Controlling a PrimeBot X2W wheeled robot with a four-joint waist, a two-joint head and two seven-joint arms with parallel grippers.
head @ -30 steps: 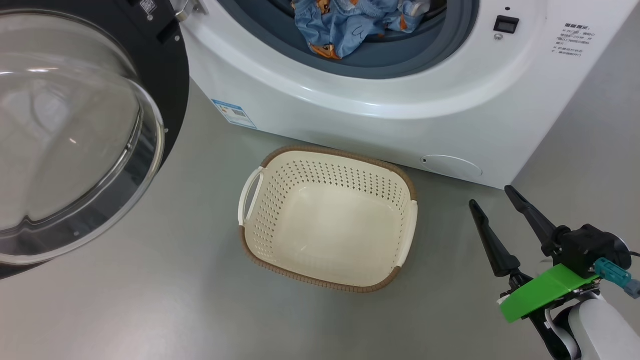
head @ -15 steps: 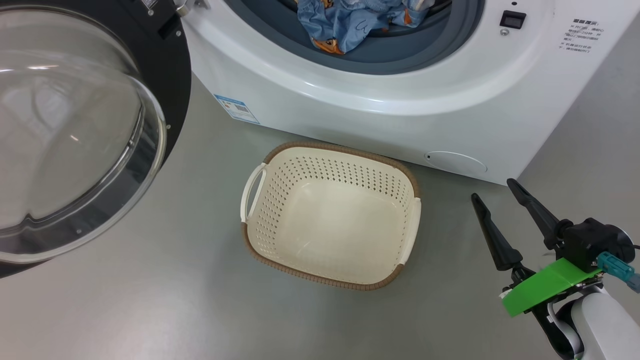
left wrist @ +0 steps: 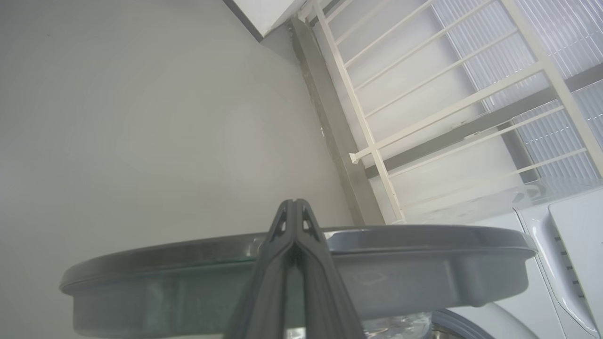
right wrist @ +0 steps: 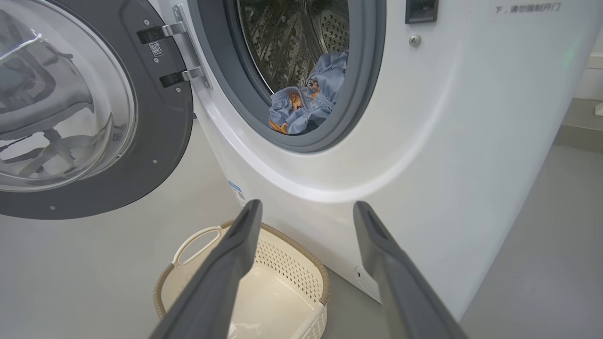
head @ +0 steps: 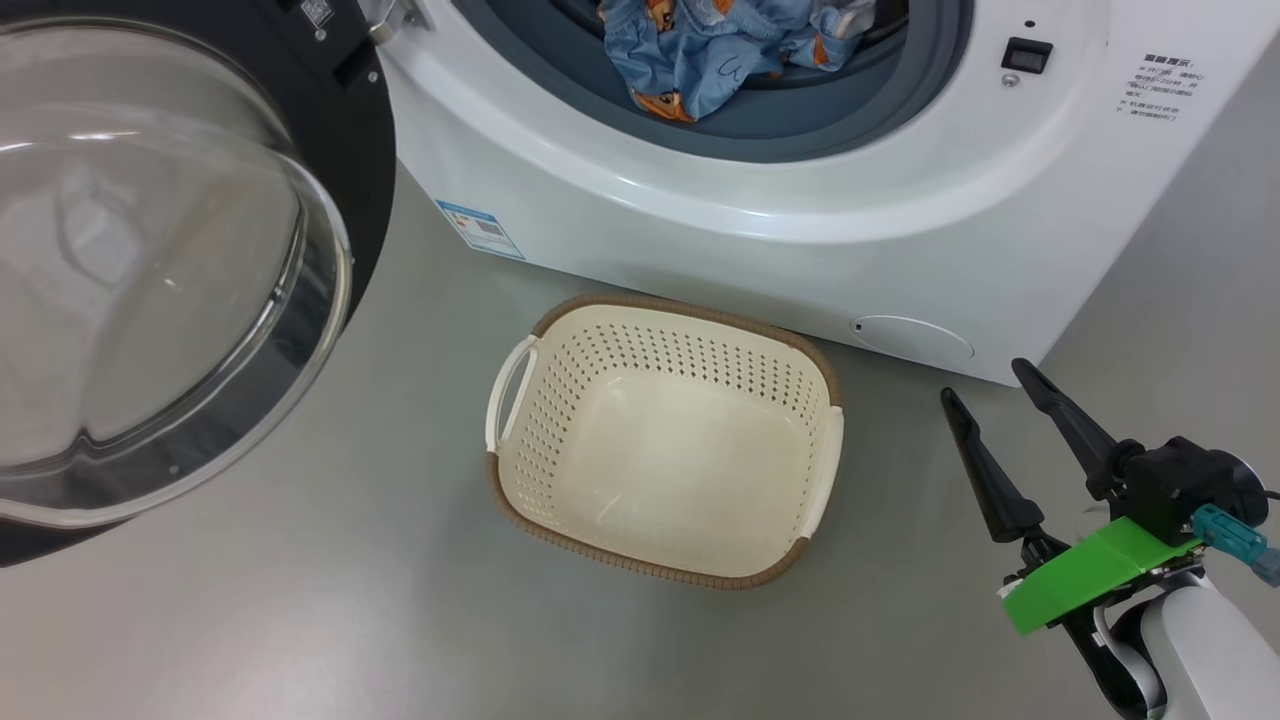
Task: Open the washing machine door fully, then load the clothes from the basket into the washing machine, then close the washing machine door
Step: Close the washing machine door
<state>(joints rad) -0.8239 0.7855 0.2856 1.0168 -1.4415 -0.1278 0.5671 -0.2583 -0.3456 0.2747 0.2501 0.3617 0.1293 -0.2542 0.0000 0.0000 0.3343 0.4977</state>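
The washing machine [head: 800, 270] fills the top of the head view. Its door [head: 365, 150] stands swung open at the left, glass bowl bulging toward me. Blue clothes [head: 710, 50] with orange prints lie in the drum mouth, on the grey seal. On the floor before the machine, the cream basket [head: 650, 350] holds nothing. My right gripper [head: 982, 382] hovers open to the basket's right, low over the floor. Its wrist view shows the clothes [right wrist: 301, 106], the door [right wrist: 155, 117] and the basket [right wrist: 301, 249] between open fingers [right wrist: 245, 235]. My left gripper [left wrist: 293, 203] is shut and empty, in front of the door's rim [left wrist: 424, 235].
Grey floor surrounds the basket. A blue label sticker [head: 480, 228] and a round white flap [head: 915, 337] sit low on the machine's front. A white railing [left wrist: 377, 141] and a pale wall show beyond the door in the left wrist view.
The head view has shifted slightly, so the whole picture sits a little lower and further right. The basket, door, clothes and right gripper keep their places.
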